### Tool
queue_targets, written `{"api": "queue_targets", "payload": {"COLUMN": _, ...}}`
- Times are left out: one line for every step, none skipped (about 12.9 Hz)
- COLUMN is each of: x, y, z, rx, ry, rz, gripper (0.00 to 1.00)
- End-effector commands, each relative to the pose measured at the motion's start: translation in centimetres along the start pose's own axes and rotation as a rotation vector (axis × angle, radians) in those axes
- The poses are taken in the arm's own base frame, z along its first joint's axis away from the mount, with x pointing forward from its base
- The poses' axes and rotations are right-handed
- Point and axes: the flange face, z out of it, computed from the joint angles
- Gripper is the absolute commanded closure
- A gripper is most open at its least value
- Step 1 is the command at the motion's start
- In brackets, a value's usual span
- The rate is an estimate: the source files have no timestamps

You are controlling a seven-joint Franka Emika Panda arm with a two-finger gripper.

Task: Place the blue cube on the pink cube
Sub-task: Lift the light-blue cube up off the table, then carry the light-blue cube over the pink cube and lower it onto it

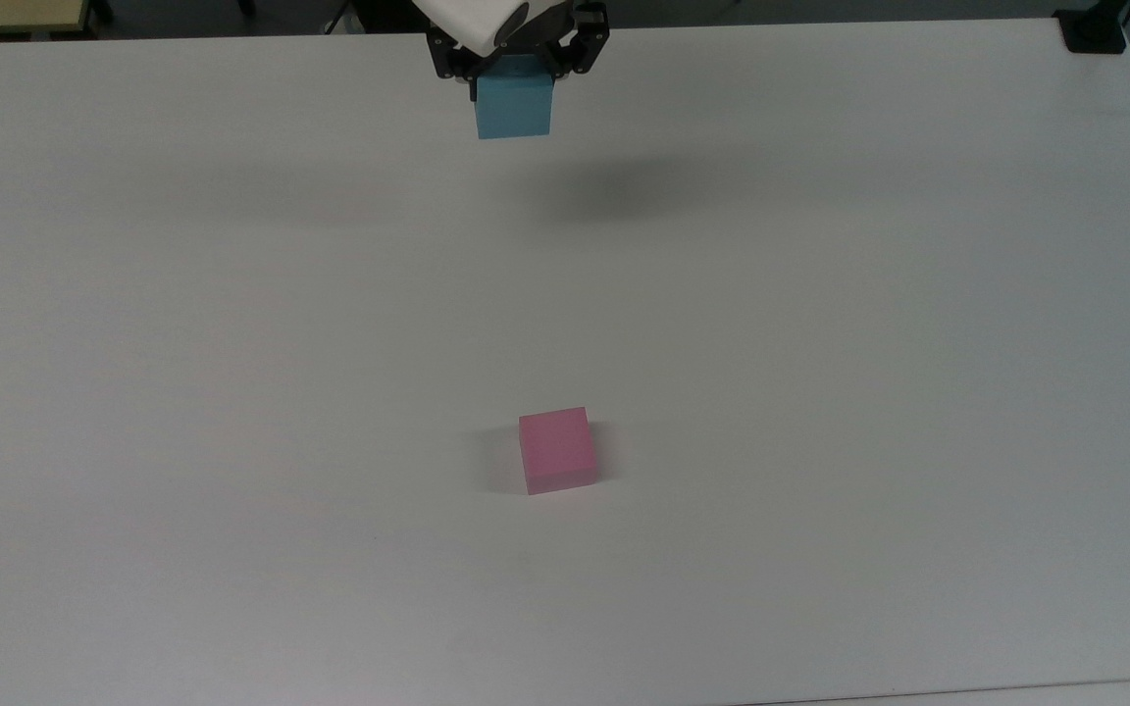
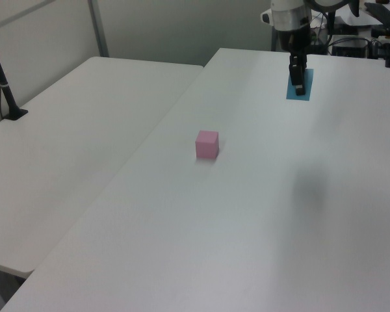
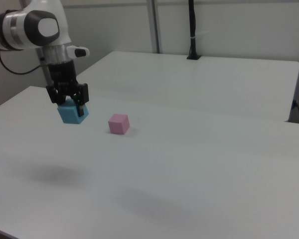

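My gripper (image 1: 514, 90) (image 2: 299, 83) (image 3: 70, 107) is shut on the blue cube (image 1: 513, 108) (image 2: 301, 90) (image 3: 71, 114) and holds it high above the white table (image 1: 820, 343). Its shadow falls on the table well below it. The pink cube (image 1: 556, 450) (image 2: 207, 144) (image 3: 118, 123) rests on the table, far from the held cube: toward the bottom in the top view, to the left and lower in the left view, to the right in the right view. Nothing lies on top of the pink cube.
A second white table (image 2: 84, 130) (image 3: 199, 79) adjoins this one. A black post (image 2: 3, 84) (image 3: 192, 30) stands on that second table, and a black clamp (image 1: 1093, 29) sits at the top view's upper right corner.
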Motion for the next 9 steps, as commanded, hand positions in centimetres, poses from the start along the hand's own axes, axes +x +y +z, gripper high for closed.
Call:
{"api": "queue_targets", "payload": {"x": 6.5, "y": 0.5, "z": -0.4, "rx": 0.022, "ry": 0.030, "rz": 0.015, "gripper": 0.83}}
{"api": "queue_targets", "payload": {"x": 8.9, "y": 0.6, "z": -0.5, "rx": 0.023, "ry": 0.054, "rz": 0.033, "gripper": 0.83}}
{"api": "queue_targets", "payload": {"x": 10.9, "y": 0.7, "z": -0.3, "rx": 0.026, "ry": 0.072, "rz": 0.050, "gripper": 0.83}}
{"api": "queue_targets", "payload": {"x": 12.5, "y": 0.6, "z": 0.4, "rx": 0.028, "ry": 0.083, "rz": 0.055, "gripper": 0.83}}
{"api": "queue_targets", "payload": {"x": 13.9, "y": 0.4, "z": 1.8, "rx": 0.027, "ry": 0.093, "rz": 0.058, "gripper": 0.83}}
{"api": "queue_targets", "payload": {"x": 15.2, "y": -0.4, "z": 3.3, "rx": 0.026, "ry": 0.110, "rz": 0.062, "gripper": 0.83}}
{"api": "queue_targets", "payload": {"x": 16.7, "y": -0.9, "z": 4.5, "rx": 0.021, "ry": 0.143, "rz": 0.086, "gripper": 0.83}}
{"api": "queue_targets", "payload": {"x": 18.1, "y": -1.6, "z": 5.4, "rx": 0.008, "ry": 0.176, "rz": 0.098, "gripper": 0.83}}
{"api": "queue_targets", "payload": {"x": 19.0, "y": -1.7, "z": 6.0, "rx": -0.008, "ry": 0.209, "rz": 0.111, "gripper": 0.83}}
